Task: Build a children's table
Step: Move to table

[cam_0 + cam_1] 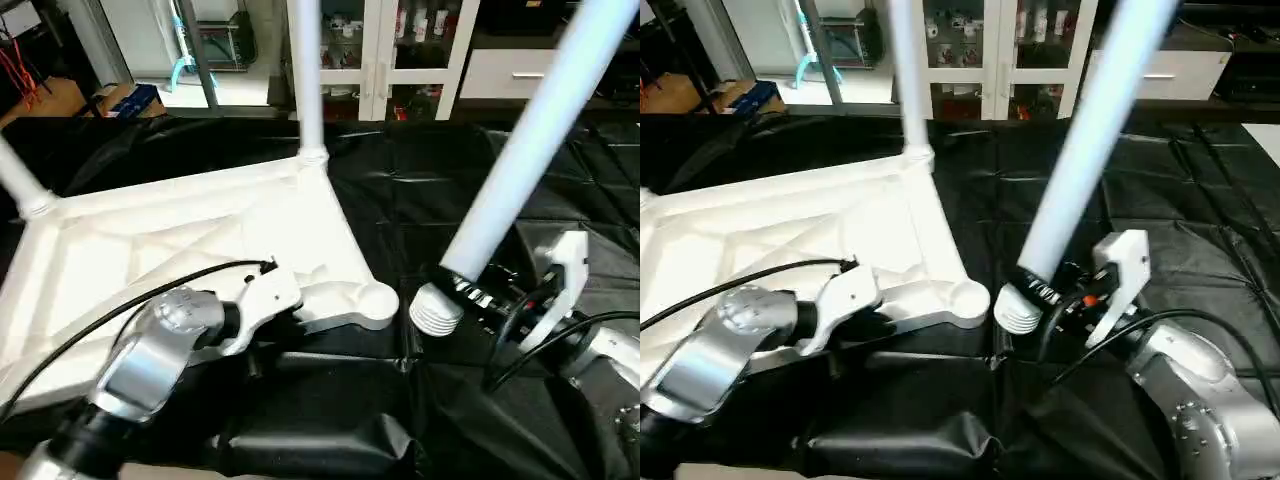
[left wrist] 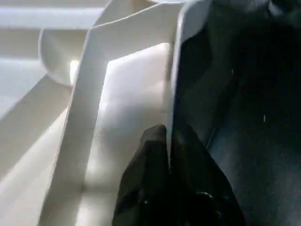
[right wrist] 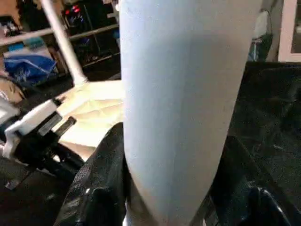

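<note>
Nearest the camera, the left tool has its two black fingers pinched closed on the thin near-edge wall of the white plastic square table top, which lies upside down with its X-ribbed underside up on the black sheet-covered bench. Just beside that grip is the round empty corner socket at the top's near right corner.

Right of the socket, not touching it, the right tool is clamped around the lower part of a long tapered white tube leg. This leg tilts up and away to the right, and its ribbed plug end hangs just beside the socket, over the black sheet.

Farther back, a second white tube leg stands upright in the top's far right corner socket, and a third rises at a slant from the far left corner.

Beyond the bench stands a white glass-door cabinet holding small items; no writing on them can be read.
</note>
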